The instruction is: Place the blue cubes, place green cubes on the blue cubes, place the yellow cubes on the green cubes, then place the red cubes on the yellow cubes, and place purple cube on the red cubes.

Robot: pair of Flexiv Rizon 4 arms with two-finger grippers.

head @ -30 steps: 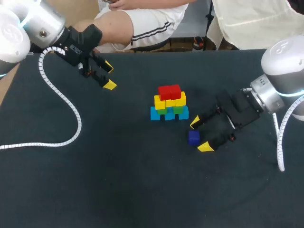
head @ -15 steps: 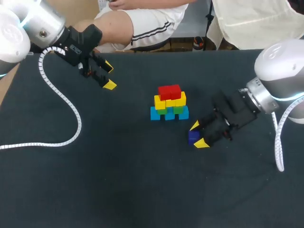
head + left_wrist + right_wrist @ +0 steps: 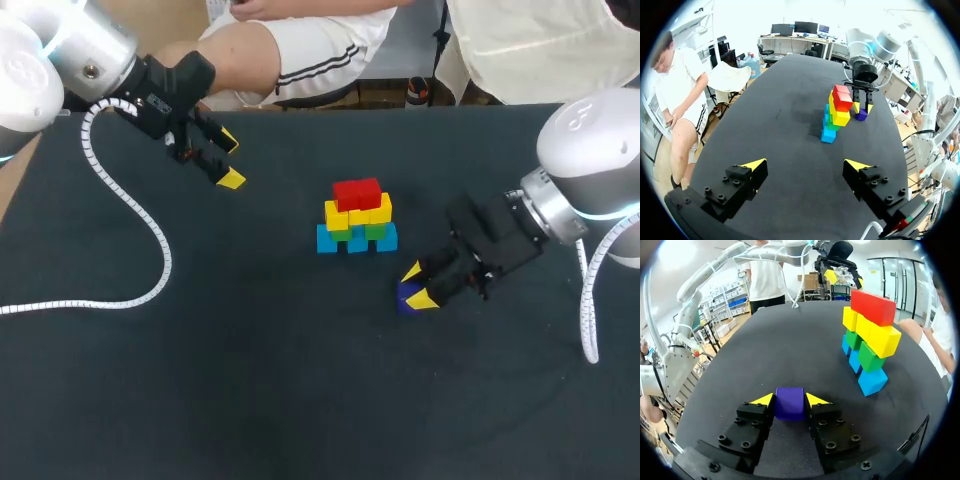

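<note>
Right gripper [image 3: 416, 285] had closed from its earlier wide spread onto the purple cube [image 3: 789, 403], gripped between its tips on the table [image 3: 250, 380], near the stack [image 3: 357, 217]; left gripper [image 3: 230, 160] stayed open.

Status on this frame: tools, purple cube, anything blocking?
Right tool shut on purple cube, beside the stack. Left tool open, empty, well clear. Red cubes top the stack, bare; nothing in the way.

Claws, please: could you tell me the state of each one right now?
Left claw: open, holding nothing.
Right claw: closed on the purple cube.
</note>
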